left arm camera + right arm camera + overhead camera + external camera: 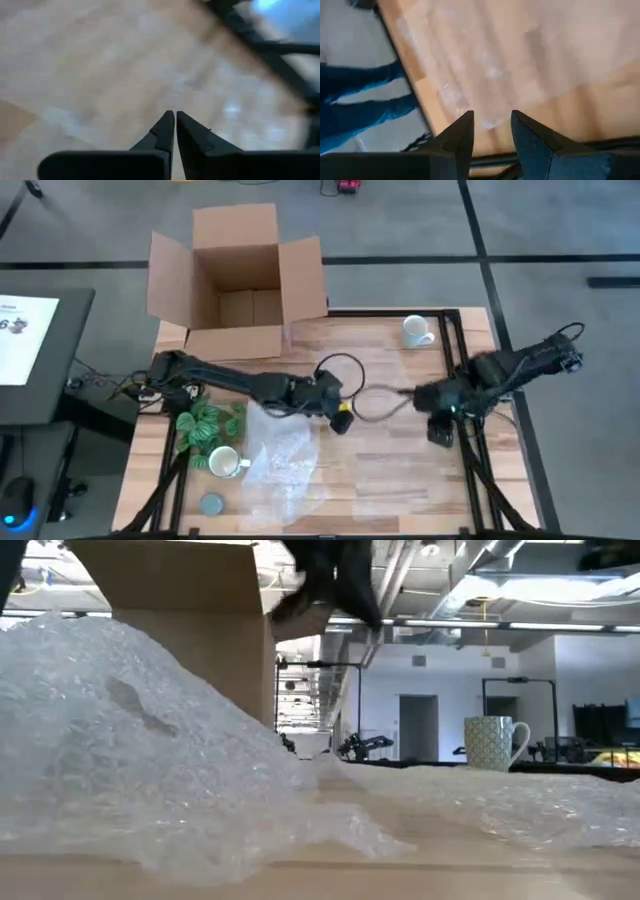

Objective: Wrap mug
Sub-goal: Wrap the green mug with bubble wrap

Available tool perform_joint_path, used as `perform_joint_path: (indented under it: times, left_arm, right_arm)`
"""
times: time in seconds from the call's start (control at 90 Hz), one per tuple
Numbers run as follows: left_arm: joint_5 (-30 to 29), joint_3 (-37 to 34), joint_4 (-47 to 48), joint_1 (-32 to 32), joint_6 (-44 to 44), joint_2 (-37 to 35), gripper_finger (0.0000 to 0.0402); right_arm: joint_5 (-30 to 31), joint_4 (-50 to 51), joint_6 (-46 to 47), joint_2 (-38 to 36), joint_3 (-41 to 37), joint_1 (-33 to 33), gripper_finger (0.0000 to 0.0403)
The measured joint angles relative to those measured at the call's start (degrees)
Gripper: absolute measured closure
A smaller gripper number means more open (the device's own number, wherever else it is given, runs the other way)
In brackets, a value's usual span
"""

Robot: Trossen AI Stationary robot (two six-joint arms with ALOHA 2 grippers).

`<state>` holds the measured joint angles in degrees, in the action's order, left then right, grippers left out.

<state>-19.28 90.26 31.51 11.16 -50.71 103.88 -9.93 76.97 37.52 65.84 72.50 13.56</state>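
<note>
A cream mug [225, 462] with a darker inside stands at the near left, beside a green patterned bundle [205, 425]. Clear bubble wrap [278, 452] lies crumpled on the table's middle and fills the low view [130, 750]. My left gripper [340, 417] hovers over the table's middle, just right of the wrap. It is shut [175, 116], with nothing showing between its fingertips. My right gripper [440, 432] is open [492, 117] over the table's right side, holding nothing. The wrap hides the cream mug in the low view.
An open cardboard box [240, 285] stands at the far left. A second, patterned mug [418, 331] [495, 743] stands far right. A grey-blue disc [211, 503] lies at the near left corner. A person's blue-trousered legs [360, 105] show beyond the table's edge.
</note>
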Motion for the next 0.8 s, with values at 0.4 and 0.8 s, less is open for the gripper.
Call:
perform_joint_path:
  times: [0.4, 0.8]
  left_arm:
    - [-3.0, 0.0, -11.2, 10.2, -5.9, -0.8, 0.0402]
    - [-4.0, 0.0, -11.5, 10.9, -13.8, 1.2, 0.0402]
  right_arm:
    - [7.5, -1.0, -31.4, 9.1, 0.2, -43.2, 0.0258]
    - [11.9, -4.1, -48.4, 22.1, 0.2, -57.6, 0.0156]
